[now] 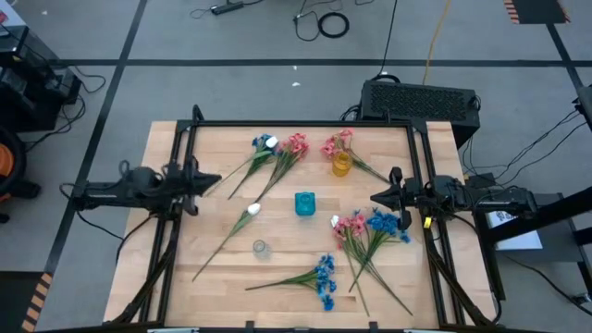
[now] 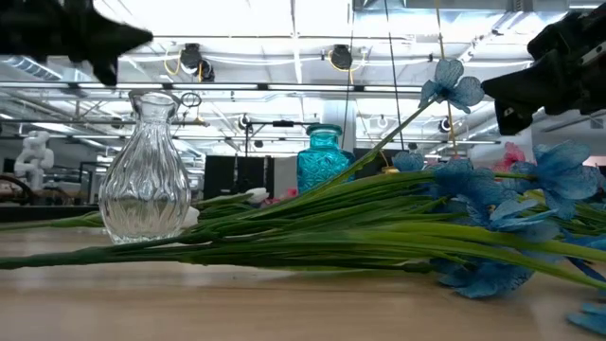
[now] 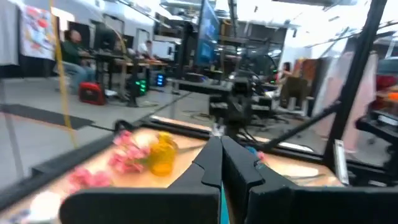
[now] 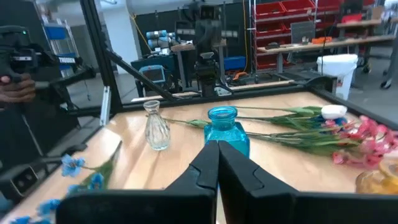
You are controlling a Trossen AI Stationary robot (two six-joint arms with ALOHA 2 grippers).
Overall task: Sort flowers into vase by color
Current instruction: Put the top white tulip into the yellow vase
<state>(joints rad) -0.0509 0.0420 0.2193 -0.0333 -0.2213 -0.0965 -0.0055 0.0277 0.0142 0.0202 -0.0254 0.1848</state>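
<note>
- Flowers all lie loose on the table (image 1: 166, 268): blue spray (image 1: 319, 275) nearest, pink-and-blue bunch (image 1: 370, 227), white bud stem (image 1: 252, 211), far pink and blue stems (image 1: 282, 148).
- Clear vase (image 1: 260, 247), blue vase (image 1: 305, 203), yellow vase (image 1: 341, 165) look unfilled; sorting not begun.
- Left gripper (image 1: 211, 182) and right gripper (image 1: 377, 197) hover at table sides, closed tight, empty.
- Next: open one, reach a stem.

Desk (image 1: 222, 268): pale wood, dark frame.
Vases: teal (image 1: 304, 203) mid-desk, yellow (image 1: 341, 165) behind it, clear (image 1: 260, 247) nearer the front.
Flowers (image 1: 370, 231): pink, blue and white sprays lying scattered.

Grey floor (image 1: 231, 55), red shelving (image 4: 280, 18), ceiling lights (image 2: 312, 14).
</note>
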